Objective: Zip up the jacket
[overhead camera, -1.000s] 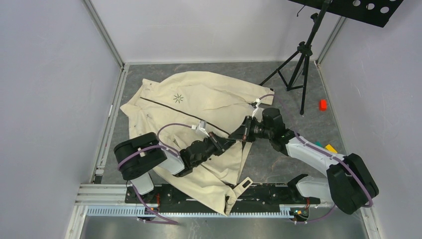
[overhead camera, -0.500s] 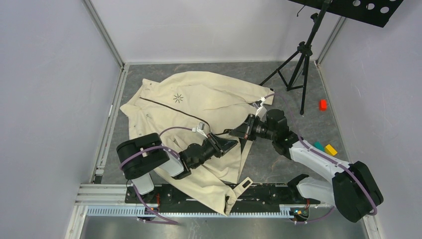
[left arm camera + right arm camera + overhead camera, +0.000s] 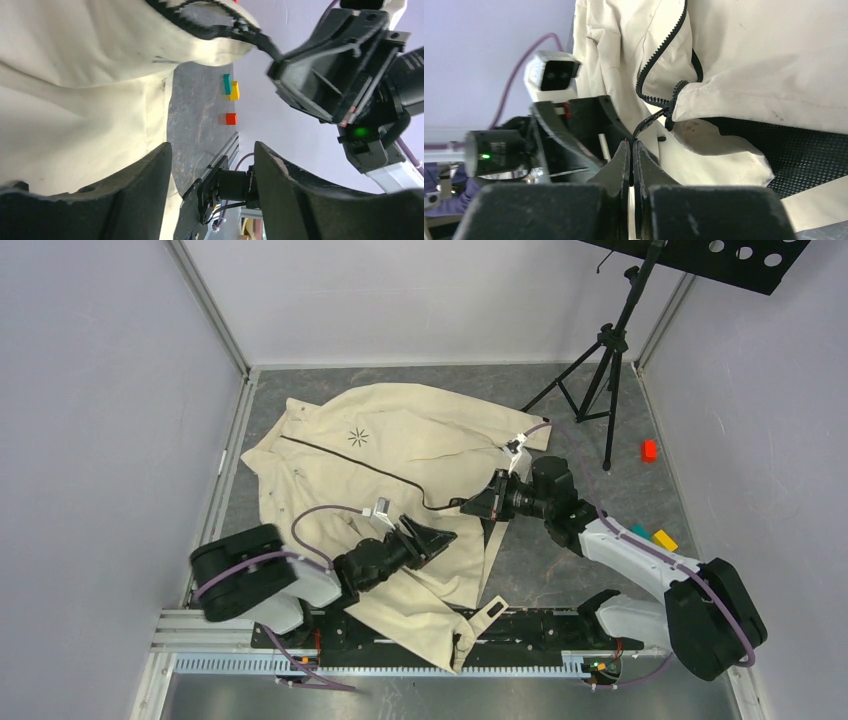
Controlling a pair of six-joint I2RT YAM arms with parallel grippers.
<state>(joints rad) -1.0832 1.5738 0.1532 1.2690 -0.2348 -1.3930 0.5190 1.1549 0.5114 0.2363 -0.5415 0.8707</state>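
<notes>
Jacket (image 3: 400, 450) lying spread on the grey desk (image 3: 570, 405), collar pointing far left, black starburst logo (image 3: 357, 437) showing on the chest. Right fingers (image 3: 470, 507) clenching the loose end of the dark zipper (image 3: 663, 47), holding that cream corner raised. Left fingers (image 3: 440, 537) standing apart, grasping nothing, hovering just near-left of them over the fabric.

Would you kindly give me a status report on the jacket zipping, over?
Left gripper: fingers open, empty. Right gripper: fingers shut on dark zipper near its lower end. Large cream fabric jacket spread out. Left arm over lower front panel.
</notes>
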